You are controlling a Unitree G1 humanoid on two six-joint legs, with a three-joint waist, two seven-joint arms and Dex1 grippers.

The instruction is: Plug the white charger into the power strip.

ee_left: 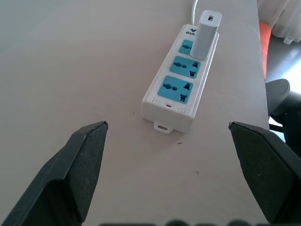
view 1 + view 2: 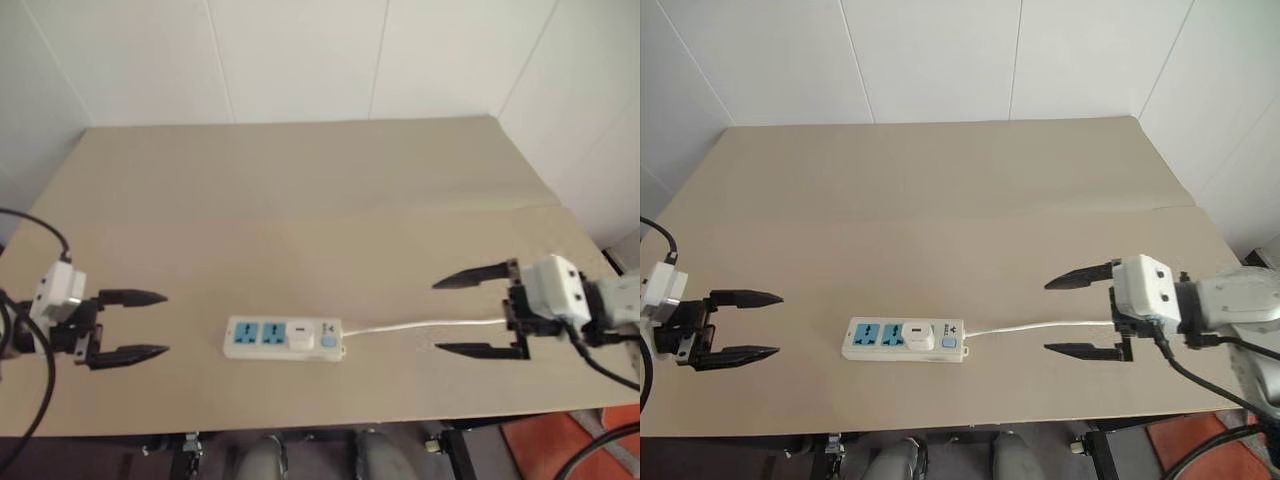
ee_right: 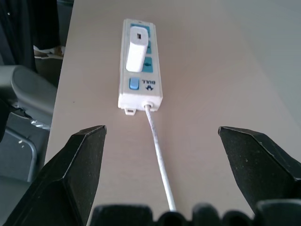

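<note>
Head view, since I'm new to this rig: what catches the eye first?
The power strip lies near the table's front edge with the charger standing in the socket nearest its switch. The open left gripper and right gripper flank it, both empty.

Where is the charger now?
The charger stands plugged into the power strip, in the socket next to the switch and cable end, near the table's front edge, between both open grippers.
</note>
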